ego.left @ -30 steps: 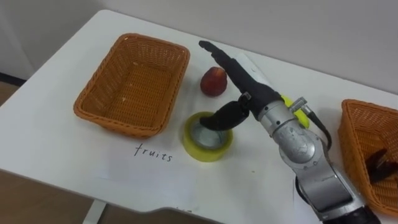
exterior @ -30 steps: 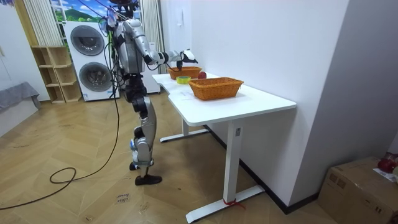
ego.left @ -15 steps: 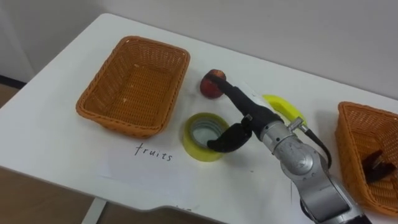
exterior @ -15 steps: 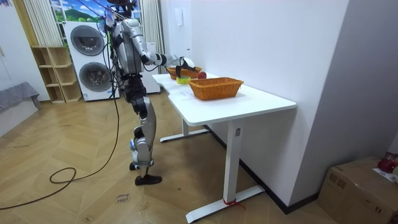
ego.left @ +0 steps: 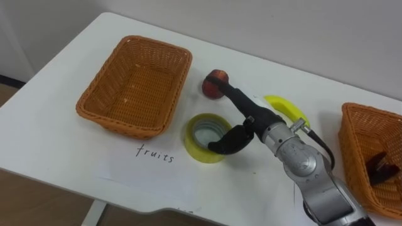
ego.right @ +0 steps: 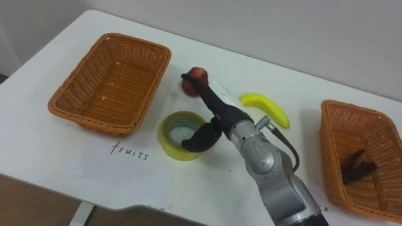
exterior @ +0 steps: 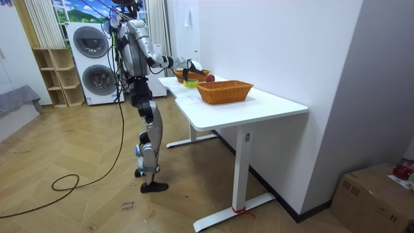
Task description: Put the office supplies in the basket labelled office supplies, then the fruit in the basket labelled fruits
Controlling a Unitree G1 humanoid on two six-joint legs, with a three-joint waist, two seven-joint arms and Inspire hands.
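- right hand [ego.left: 254, 117] comes in from the lower right. Fingers [ego.left: 231, 94] are straight and together, thumb [ego.left: 225, 143] is splayed off to the hand's left. Spread wide, nothing gripped.
- red fruit [ego.left: 210, 86]: directly ahead of the hand, at the fingertips. The tips lie over its top left and look like they touch it, but can't confirm contact. It's roundish with no clear long axis, and I can't tell which way the stem end points.
- banana [ego.right: 267, 108]: flat on the desk [ego.left: 56, 144], just right of the hand, beside the wrist. Its long axis runs diagonally, with one end ahead towards the fingers and the other back and right, away from the hand. The curve bulges away from the robot. In the left eye view the wrist covers part of its near end.
- yellow tape roll [ego.left: 200, 154]: lies flat, hole up, left of the palm and under the thumb. The thumb tip sits over its near-right rim; touching or just above, can't tell.
- left basket [ego.left: 135, 85]: well left of the hand, past the tape roll. Its long axis runs near-to-far, and a handwritten label sheet [ego.left: 154, 155] lies at its near edge.
- right basket [ego.left: 357, 157]: well right of the hand, beyond the forearm. There is a small dark item [ego.left: 380, 168] inside that I can't identify.
- room view: the robot stands at the desk's long left side, towards the far end, with an arm out over the top.
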